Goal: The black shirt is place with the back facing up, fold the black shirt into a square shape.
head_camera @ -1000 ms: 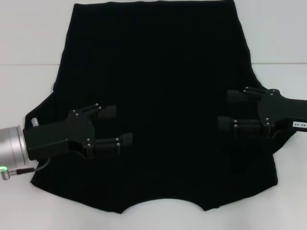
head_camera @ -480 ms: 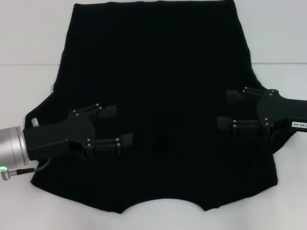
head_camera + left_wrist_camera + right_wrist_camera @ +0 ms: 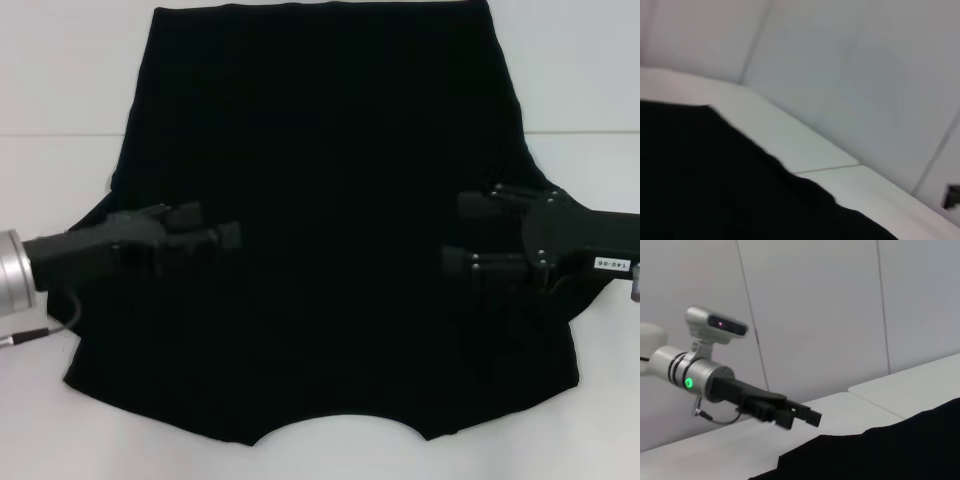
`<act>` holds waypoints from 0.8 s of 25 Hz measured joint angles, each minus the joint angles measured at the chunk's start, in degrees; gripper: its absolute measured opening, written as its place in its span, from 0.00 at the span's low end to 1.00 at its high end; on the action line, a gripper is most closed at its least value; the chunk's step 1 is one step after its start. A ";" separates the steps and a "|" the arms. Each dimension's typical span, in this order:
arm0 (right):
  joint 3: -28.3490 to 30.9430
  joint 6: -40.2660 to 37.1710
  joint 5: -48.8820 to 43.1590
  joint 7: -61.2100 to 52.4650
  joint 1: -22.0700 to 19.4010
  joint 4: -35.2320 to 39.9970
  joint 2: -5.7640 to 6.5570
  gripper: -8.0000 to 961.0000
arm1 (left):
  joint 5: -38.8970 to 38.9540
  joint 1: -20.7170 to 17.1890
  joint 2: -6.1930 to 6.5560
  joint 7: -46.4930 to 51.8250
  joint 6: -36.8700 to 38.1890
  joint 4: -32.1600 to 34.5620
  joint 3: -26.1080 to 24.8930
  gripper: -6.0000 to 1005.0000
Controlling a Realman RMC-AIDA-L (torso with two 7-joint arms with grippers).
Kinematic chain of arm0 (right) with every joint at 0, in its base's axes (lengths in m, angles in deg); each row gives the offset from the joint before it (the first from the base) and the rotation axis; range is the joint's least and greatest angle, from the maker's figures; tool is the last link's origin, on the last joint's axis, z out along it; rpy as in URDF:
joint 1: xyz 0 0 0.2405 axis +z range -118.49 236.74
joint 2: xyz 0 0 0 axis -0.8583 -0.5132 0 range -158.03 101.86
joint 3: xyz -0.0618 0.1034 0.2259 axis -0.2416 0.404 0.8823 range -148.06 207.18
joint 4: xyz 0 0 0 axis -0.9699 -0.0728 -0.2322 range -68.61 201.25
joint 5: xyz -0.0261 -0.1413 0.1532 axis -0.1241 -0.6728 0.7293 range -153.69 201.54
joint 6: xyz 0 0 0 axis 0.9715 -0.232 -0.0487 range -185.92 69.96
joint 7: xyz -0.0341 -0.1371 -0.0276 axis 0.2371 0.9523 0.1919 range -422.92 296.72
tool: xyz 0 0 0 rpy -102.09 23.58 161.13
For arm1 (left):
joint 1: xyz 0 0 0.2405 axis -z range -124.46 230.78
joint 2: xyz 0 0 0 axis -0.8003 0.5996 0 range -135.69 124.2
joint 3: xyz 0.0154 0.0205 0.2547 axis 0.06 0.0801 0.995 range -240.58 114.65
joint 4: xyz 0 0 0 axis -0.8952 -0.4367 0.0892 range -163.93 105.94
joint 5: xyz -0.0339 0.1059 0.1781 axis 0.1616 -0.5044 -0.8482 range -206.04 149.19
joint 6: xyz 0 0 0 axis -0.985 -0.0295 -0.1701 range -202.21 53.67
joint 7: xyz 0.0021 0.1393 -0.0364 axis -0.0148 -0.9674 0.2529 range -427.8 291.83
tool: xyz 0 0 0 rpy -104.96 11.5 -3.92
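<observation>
Left gripper (image 3: 215,228) turned edge-on, black shirt (image 3: 330,180) flat, smooth

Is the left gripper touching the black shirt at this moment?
Apart. The right wrist view shows the left gripper hanging above the black shirt, with white table visible between them.

I'm seeing the black shirt (image 3: 330,230) ending just inside the head view's top edge. I'm getting the shirt's edge, white table and wall from the left wrist view.
</observation>
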 joint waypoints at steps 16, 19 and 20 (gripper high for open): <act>-0.36 0.05 -0.23 -0.07 0.72 -0.21 -0.98 0.94 | -20.09 -0.25 1.14 28.85 -10.40 12.00 -0.27 0.90; -0.35 0.15 -0.23 -0.08 1.05 -0.21 -1.05 0.94 | -22.89 0.43 1.34 30.46 -11.81 12.09 -0.20 0.89; -0.35 0.22 -0.23 -0.08 1.11 -0.20 -1.05 0.94 | -23.71 0.62 1.38 31.32 -12.74 12.02 -0.13 0.89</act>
